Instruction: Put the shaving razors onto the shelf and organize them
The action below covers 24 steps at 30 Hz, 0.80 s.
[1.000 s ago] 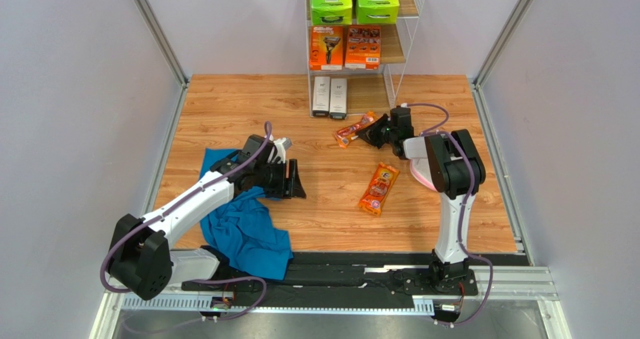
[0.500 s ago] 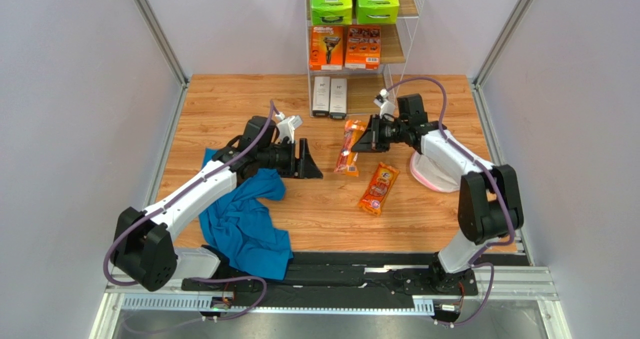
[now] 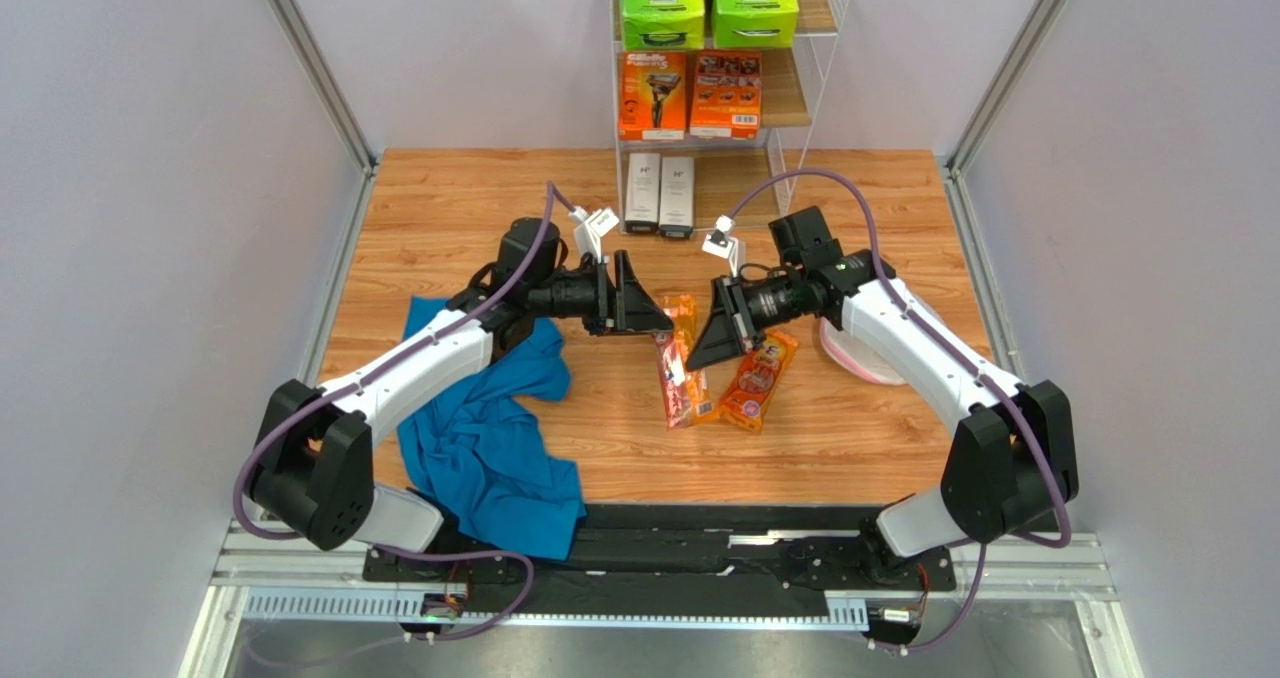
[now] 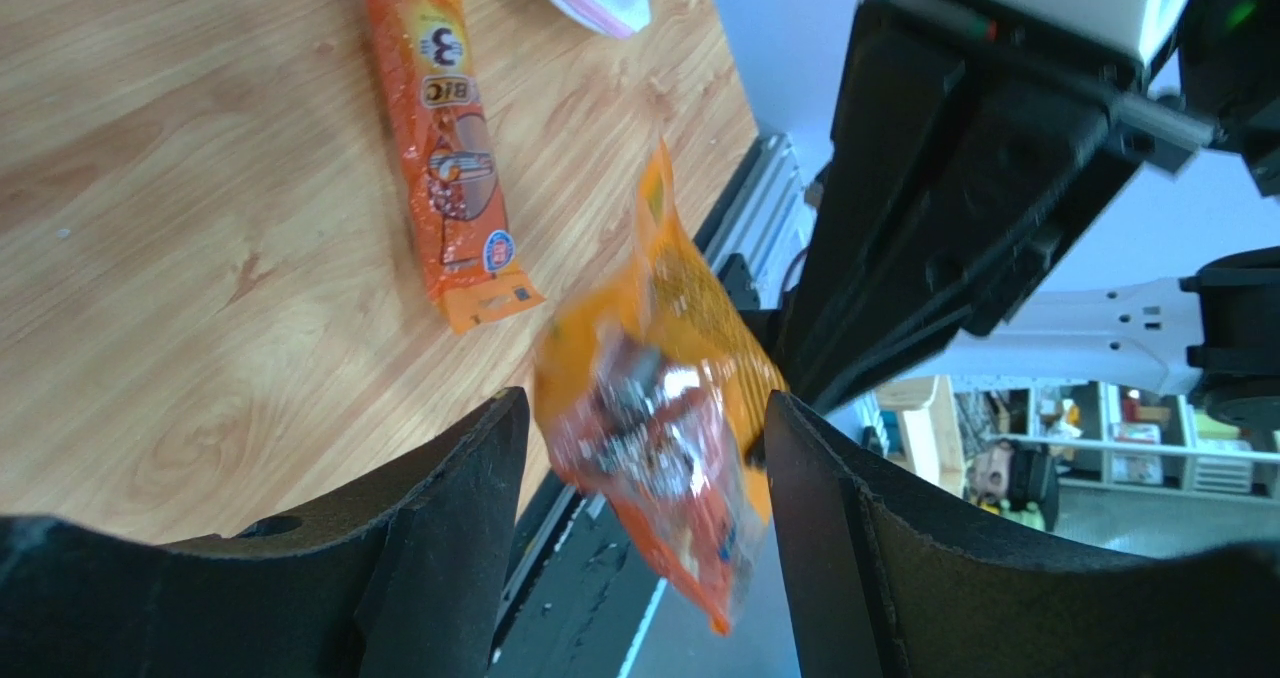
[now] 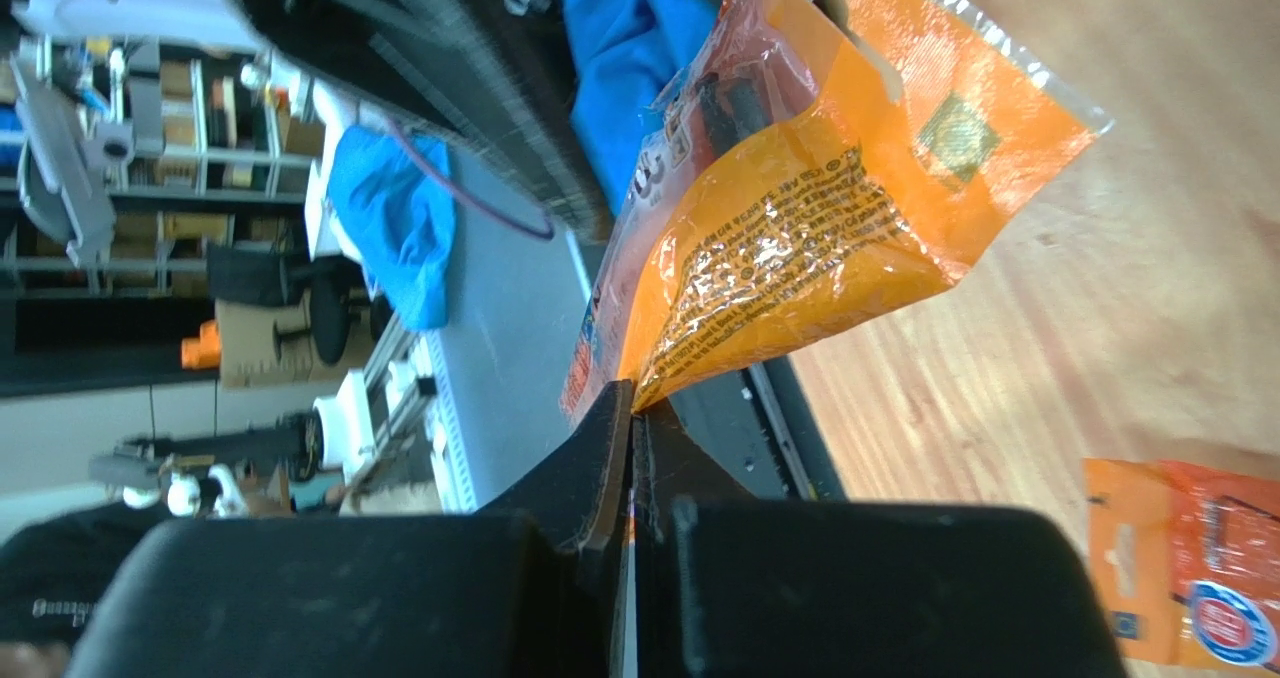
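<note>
Wood of the table [image 3: 451, 206] runs bare from the left rail to the shelf [image 3: 804, 101] at the far edge, as we see from above. On the shelf, two black boxes [image 3: 663, 15] with lime-green ends stand on the highest tier in view, two orange boxes [image 3: 652, 93] on the middle one and two slim white boxes [image 3: 643, 191] on the lowest. On each tier we see bare board to their right. At mid-table the arms meet nose to nose. The right gripper [image 3: 700, 351] is clamped on an orange blister pack [image 3: 679, 386], held at an angle off the wood, and the left gripper [image 3: 649, 306] faces it with fingers spread. A second orange pack [image 3: 759, 381] lies flat just beside the held one, on its right. A round white item [image 3: 845, 351] sits partly under the right forearm. A blue cloth [image 3: 489, 438] is heaped toward the near-left edge, with open wood between it and the packs.

From the left wrist we look out between the two spread fingers. The held pack is blurred in the gap, and we cannot tell whether either finger touches it. The right gripper's black body crowds in close behind.

From the right wrist we see the fingers pressed together on one edge of the pack, and its clear crinkled border points away over the wood. The second pack shows in the lower right corner.
</note>
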Each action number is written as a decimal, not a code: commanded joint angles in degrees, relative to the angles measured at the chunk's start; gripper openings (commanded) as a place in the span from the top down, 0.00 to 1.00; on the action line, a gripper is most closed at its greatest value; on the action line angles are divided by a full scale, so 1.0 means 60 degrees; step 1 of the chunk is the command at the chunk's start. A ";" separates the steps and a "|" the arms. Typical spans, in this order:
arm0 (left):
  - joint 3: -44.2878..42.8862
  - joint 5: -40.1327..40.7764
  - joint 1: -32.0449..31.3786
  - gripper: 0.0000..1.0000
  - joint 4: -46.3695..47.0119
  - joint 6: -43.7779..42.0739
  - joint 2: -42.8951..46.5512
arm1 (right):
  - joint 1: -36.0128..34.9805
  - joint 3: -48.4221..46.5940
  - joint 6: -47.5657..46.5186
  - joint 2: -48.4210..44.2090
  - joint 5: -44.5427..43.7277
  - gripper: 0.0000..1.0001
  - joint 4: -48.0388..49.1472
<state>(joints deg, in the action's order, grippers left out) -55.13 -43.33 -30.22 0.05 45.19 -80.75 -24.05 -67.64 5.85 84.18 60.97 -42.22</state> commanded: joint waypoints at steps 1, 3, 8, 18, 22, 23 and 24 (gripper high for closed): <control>-0.0142 -0.0615 0.0027 0.32 0.0914 0.0496 -0.0209 | -0.0327 -0.0358 -0.0608 -0.0291 0.0766 0.98 -0.0566; -0.0171 -0.0688 0.0012 0.32 0.0754 0.0394 -0.0252 | -0.0371 -0.0519 -0.0623 -0.0276 0.0795 0.98 -0.0640; -0.0259 -0.0922 -0.0266 0.47 0.0870 0.0393 -0.0311 | -0.0561 -0.1090 -0.0608 -0.0071 0.0825 0.98 -0.0728; -0.0479 -0.0469 -0.0384 1.00 0.0855 0.0613 -0.0092 | -0.0489 0.0431 0.2493 -0.1269 -0.1048 0.44 0.2665; -0.0538 -0.0001 -0.0223 1.00 0.1206 0.1095 -0.0004 | -0.0342 0.1778 0.4541 -0.3008 -0.2659 0.22 0.3855; -0.0509 0.0232 -0.0179 1.00 0.1352 0.1444 0.0055 | -0.0327 0.1984 0.4896 -0.3319 -0.3517 0.15 0.3930; -0.0494 0.0351 -0.0135 1.00 0.1730 0.1622 0.0099 | -0.0269 0.2566 0.5320 -0.3714 -0.4019 0.11 0.4047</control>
<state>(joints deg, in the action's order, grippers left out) -55.92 -44.51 -31.94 4.03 50.19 -82.43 -26.72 -58.24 24.03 70.98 50.85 -28.29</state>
